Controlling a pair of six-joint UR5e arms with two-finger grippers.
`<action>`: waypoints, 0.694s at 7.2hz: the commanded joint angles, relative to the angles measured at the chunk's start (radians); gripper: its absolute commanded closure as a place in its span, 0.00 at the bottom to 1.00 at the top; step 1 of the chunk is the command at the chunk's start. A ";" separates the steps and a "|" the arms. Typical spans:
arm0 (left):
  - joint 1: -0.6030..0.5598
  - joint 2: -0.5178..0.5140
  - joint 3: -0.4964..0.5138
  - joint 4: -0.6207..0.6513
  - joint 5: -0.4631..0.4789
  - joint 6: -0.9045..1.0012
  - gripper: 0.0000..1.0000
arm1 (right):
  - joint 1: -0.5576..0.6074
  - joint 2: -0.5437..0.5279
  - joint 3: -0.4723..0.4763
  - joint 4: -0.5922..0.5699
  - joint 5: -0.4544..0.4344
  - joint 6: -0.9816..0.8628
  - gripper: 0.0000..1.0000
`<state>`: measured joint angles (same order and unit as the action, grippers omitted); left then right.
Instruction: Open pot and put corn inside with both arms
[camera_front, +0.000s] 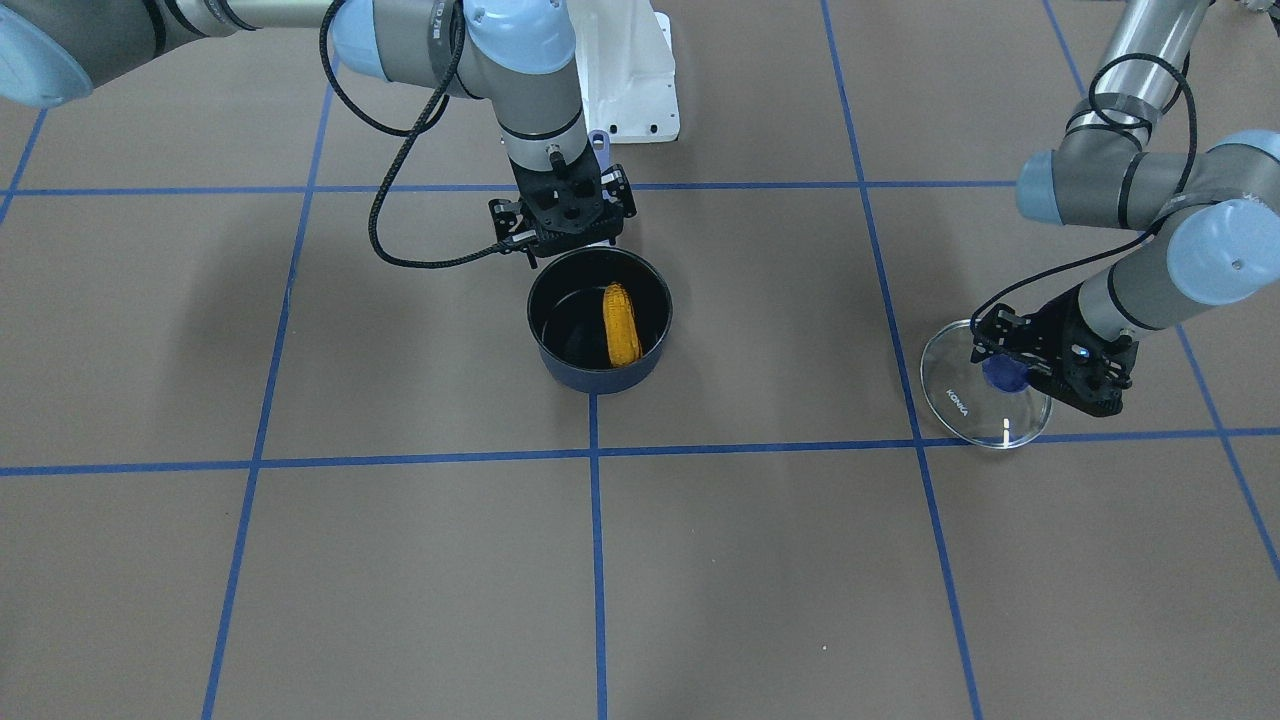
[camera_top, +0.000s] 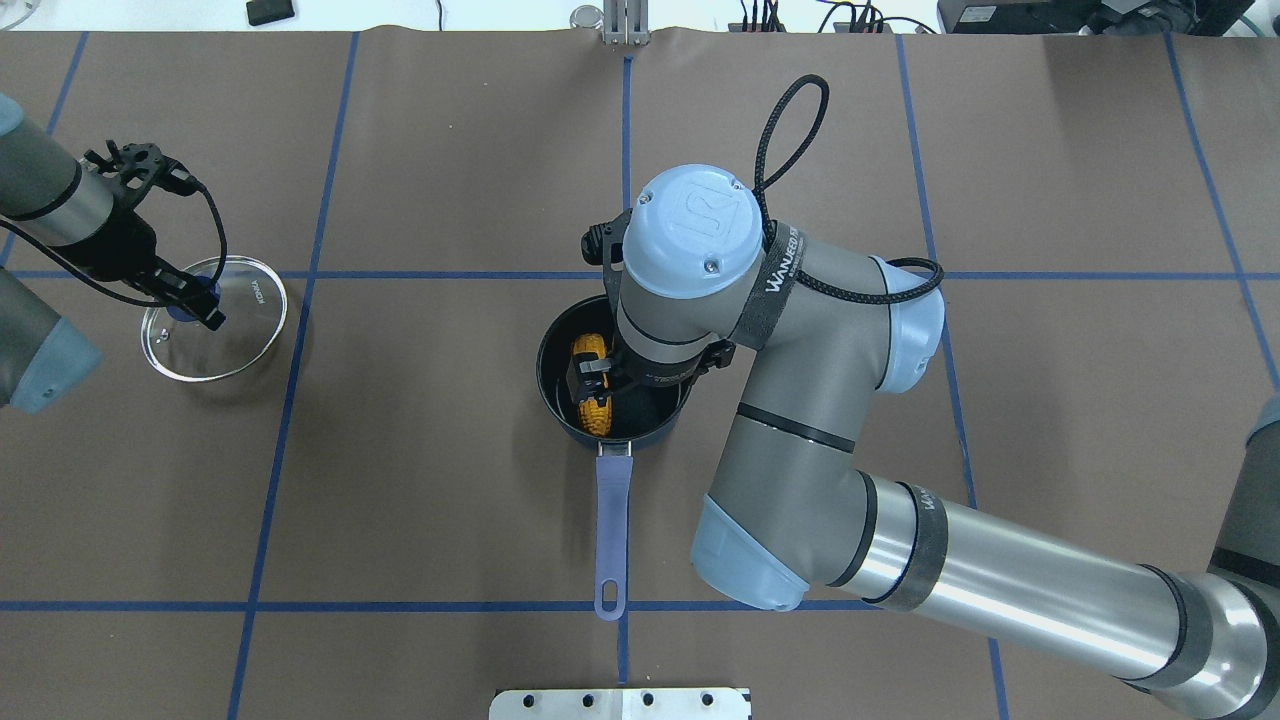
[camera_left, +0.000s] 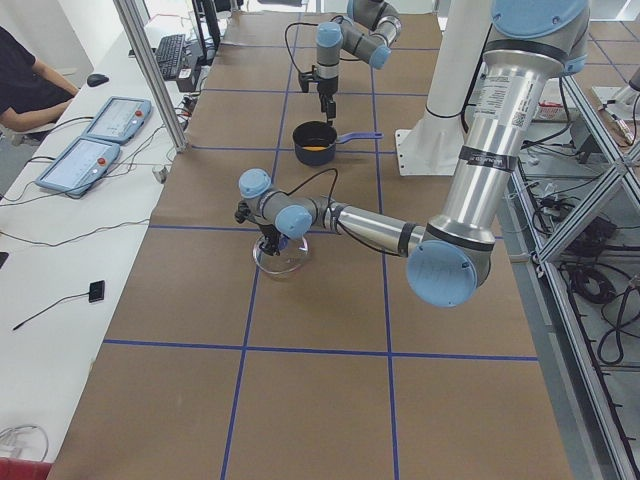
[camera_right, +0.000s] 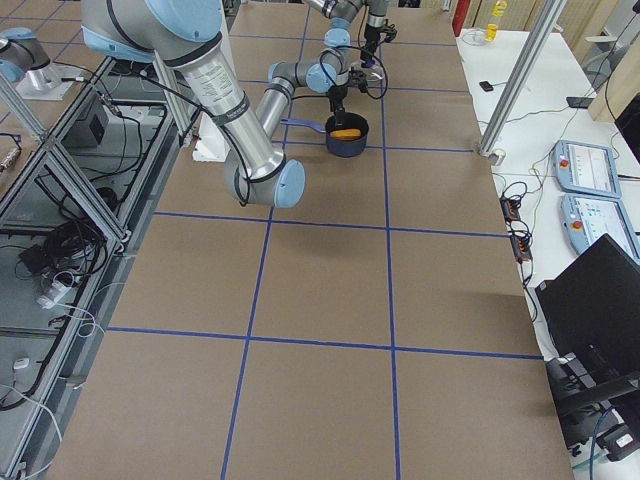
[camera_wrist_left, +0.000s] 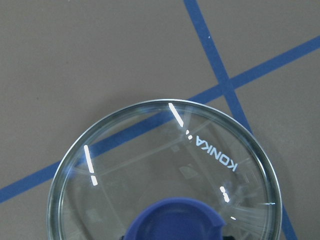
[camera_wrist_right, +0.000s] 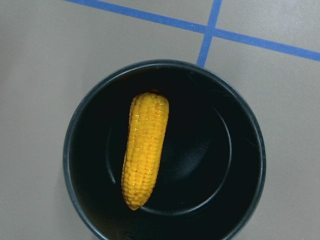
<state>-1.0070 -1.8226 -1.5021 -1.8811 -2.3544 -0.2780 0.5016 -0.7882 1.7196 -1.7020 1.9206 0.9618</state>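
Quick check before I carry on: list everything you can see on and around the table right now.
pot: one, dark navy with a lavender handle, lid off, table centre.
corn cob: one, yellow, lying inside the pot.
glass lid: one, clear with a blue knob, on the table at the robot's left.
tape grid: blue lines across the brown table cover.
base plate: one, white, at the robot's edge of the table.
teach pendants: two, grey-blue, on the white bench across the table from the robot.
person: one, dark shirt, seated at that bench.
right claw: black, open, just above the pot.
left claw: black, opening at the lid's knob.
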 joint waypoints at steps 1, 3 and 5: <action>0.001 0.006 -0.007 -0.009 0.004 -0.003 0.10 | 0.000 -0.002 -0.001 0.001 0.000 0.000 0.00; 0.001 0.006 -0.007 -0.021 0.001 -0.006 0.03 | 0.003 -0.003 -0.001 -0.001 0.000 -0.005 0.00; -0.011 -0.003 -0.020 -0.013 -0.002 0.000 0.03 | 0.084 -0.032 0.002 0.005 0.014 -0.035 0.00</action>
<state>-1.0091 -1.8202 -1.5133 -1.8985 -2.3540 -0.2823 0.5309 -0.7994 1.7193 -1.7007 1.9241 0.9466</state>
